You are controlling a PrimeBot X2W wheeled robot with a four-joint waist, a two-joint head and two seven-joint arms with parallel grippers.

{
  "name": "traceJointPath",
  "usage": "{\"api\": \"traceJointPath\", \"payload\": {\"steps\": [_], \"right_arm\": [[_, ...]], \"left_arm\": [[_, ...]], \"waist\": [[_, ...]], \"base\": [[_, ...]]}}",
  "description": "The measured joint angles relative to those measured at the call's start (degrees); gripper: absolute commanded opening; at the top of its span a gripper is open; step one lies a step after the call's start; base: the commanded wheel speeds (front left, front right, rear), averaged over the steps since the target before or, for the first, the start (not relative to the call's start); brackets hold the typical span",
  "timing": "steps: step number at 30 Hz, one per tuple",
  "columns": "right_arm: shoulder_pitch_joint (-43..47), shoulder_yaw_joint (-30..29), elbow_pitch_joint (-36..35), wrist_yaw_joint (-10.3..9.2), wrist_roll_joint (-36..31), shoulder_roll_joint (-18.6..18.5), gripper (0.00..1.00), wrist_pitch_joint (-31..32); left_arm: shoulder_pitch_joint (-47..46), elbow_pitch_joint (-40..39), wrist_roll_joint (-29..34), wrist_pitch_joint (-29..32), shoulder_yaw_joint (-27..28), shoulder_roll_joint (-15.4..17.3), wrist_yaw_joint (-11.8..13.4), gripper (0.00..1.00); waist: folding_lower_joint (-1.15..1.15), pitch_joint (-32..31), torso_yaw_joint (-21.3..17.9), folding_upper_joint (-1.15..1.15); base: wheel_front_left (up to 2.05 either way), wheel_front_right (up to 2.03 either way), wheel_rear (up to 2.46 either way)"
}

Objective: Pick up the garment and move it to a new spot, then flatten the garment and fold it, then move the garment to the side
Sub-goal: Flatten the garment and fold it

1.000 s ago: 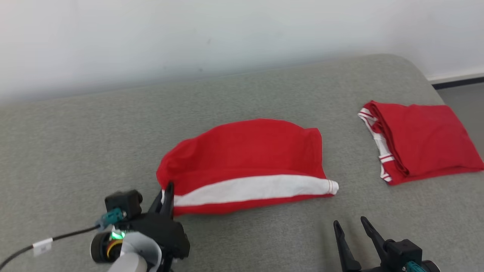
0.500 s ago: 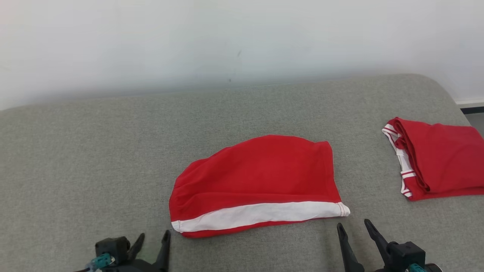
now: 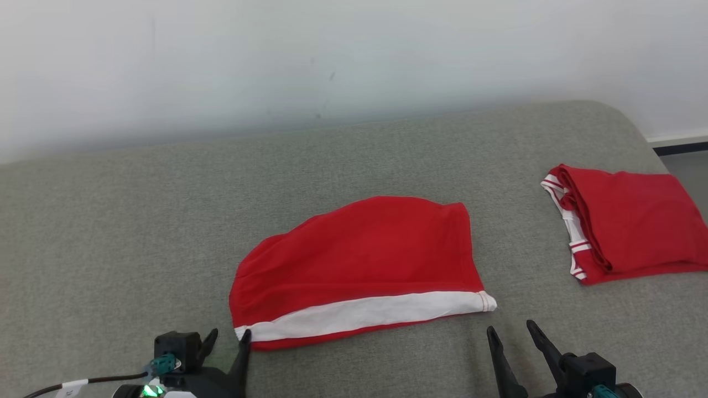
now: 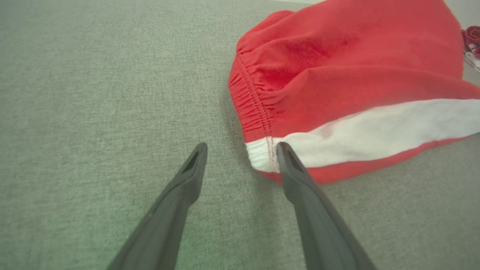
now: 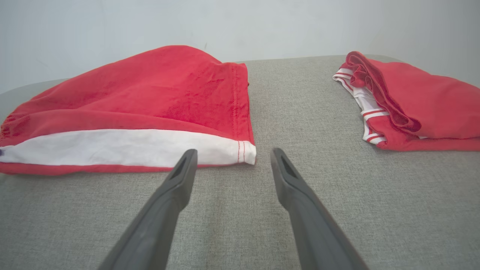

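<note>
The garment (image 3: 359, 265), red shorts with a white side stripe, lies folded in half in the middle of the grey surface, its gathered waistband (image 4: 255, 101) at the left end. My left gripper (image 3: 228, 341) stands open just off the waistband corner, nothing between its fingers; one fingertip (image 4: 283, 150) sits at the white stripe's end. At the lower right my right gripper (image 3: 511, 334) is open, just short of the hem corner (image 5: 245, 152). In the right wrist view the garment (image 5: 142, 108) spreads to the left of the open fingers.
A second red garment (image 3: 625, 224) with white trim lies folded at the right end of the grey padded surface (image 3: 138, 221), near its rounded edge. A pale wall (image 3: 332, 55) runs behind. The second garment (image 5: 408, 101) is also in the right wrist view.
My left gripper has let go of the waistband corner, opened and drawn back toward me. The garment now lies free. The head camera has shifted. The right gripper stays open in place.
</note>
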Motion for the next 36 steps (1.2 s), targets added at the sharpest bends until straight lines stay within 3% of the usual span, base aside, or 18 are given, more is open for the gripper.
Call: {"api": "traceJointPath", "payload": {"steps": [1, 2, 9, 11, 12, 14, 17, 28, 29, 30, 31, 32, 33, 34, 36], "right_arm": [[0.0, 0.1, 0.0, 0.00, 0.0, 0.0, 1.00, 0.0], [-0.1, 0.1, 0.1, 0.00, 0.0, 0.0, 1.00, 0.0], [-0.1, 0.2, 0.1, 0.00, 0.0, -0.3, 1.00, 0.0], [-0.2, 0.2, 0.1, 0.00, 0.0, -0.3, 1.00, 0.0], [-0.2, 0.2, 0.0, 0.00, 0.0, -0.3, 1.00, 0.0], [-0.3, 0.3, -0.1, 0.00, 0.0, -0.4, 1.00, 0.2], [-0.3, 0.5, -0.3, 0.00, -0.2, -0.4, 1.00, 0.4], [-0.1, 1.4, -0.5, 0.00, -0.2, -0.8, 1.00, 0.6], [-0.2, 1.8, -0.6, 0.00, -0.2, -0.9, 1.00, 0.8], [-0.3, 2.3, -0.7, 0.00, -0.2, -1.0, 1.00, 1.0], [-0.5, 2.7, -0.8, 0.00, -0.3, -1.1, 1.00, 1.3], [-0.8, 3.1, -1.0, 0.00, -0.3, -1.2, 1.00, 1.6], [-1.2, 3.3, -1.2, 0.00, -0.3, -1.3, 1.00, 1.9], [-1.4, 3.3, -1.4, 0.00, -0.3, -1.5, 1.00, 2.4], [-1.7, 3.0, -1.5, 0.00, -0.4, -1.7, 1.00, 4.4]], "left_arm": [[0.0, 0.4, 0.0, 0.0, 0.0, 0.0, 0.1, 0.50], [0.0, 0.7, -0.1, 0.0, 0.0, 0.0, -0.1, 0.46], [0.1, 2.1, -0.9, 0.1, -0.3, 0.3, -2.3, 0.50], [0.1, 2.3, -1.0, 0.1, -0.5, 0.2, -2.4, 0.62], [0.1, 2.6, -1.2, 0.1, -0.5, 0.0, -2.5, 0.76], [0.1, 3.2, -2.2, -0.3, 0.1, -0.5, -2.6, 0.91], [0.1, 3.3, -3.2, -1.7, 1.5, -0.5, -2.3, 1.00], [0.1, 5.6, -3.5, -1.8, 0.1, -1.1, -3.3, 0.99], [-0.6, 6.1, -3.1, -1.4, -0.2, -1.4, -3.3, 0.96], [-1.3, 6.8, -3.0, -1.3, -0.5, -1.6, -3.2, 0.84], [-1.8, 7.4, -2.9, -1.1, -0.6, -1.8, -3.2, 0.59], [-2.3, 8.1, -2.8, -1.0, -0.8, -2.0, -3.1, 0.41], [-2.7, 8.5, -2.7, -1.0, -1.0, -2.2, -3.3, 0.12], [-3.1, 8.8, -2.5, -1.4, -1.1, -2.4, -3.3, 0.00], [-3.8, 9.2, -2.4, -1.8, -1.2, -2.6, -3.3, 0.00]], "waist": [[0.00, 0.0, -0.3, 0.00], [0.00, 0.0, -0.5, 0.00], [0.00, -0.2, -1.1, 0.00], [0.00, -0.2, -1.1, 0.00], [0.00, -0.2, -1.0, 0.00], [0.00, -0.3, -1.0, 0.00], [0.00, -0.5, -0.9, 0.00], [0.00, -0.7, -0.6, 0.00], [0.00, -0.7, -0.6, 0.00], [0.00, -0.6, -0.6, 0.00], [0.00, -0.6, -0.7, 0.00], [0.00, -0.5, -0.8, 0.00], [0.00, -0.4, -0.9, 0.00], [0.00, -0.3, -1.0, 0.00], [0.00, -0.1, -1.2, 0.00]], "base": [[0.00, 0.00, 0.00], [0.00, 0.00, 0.00], [0.00, 0.00, 0.00], [0.00, 0.00, 0.00], [0.00, 0.00, 0.00], [0.00, 0.00, 0.00], [0.00, 0.00, 0.00], [0.00, 0.00, 0.00], [0.00, 0.00, 0.00], [0.00, 0.00, 0.00], [0.00, 0.00, 0.00], [0.00, 0.00, 0.00], [0.00, 0.00, 0.00], [0.00, 0.00, 0.00], [0.00, 0.00, 0.00]]}}
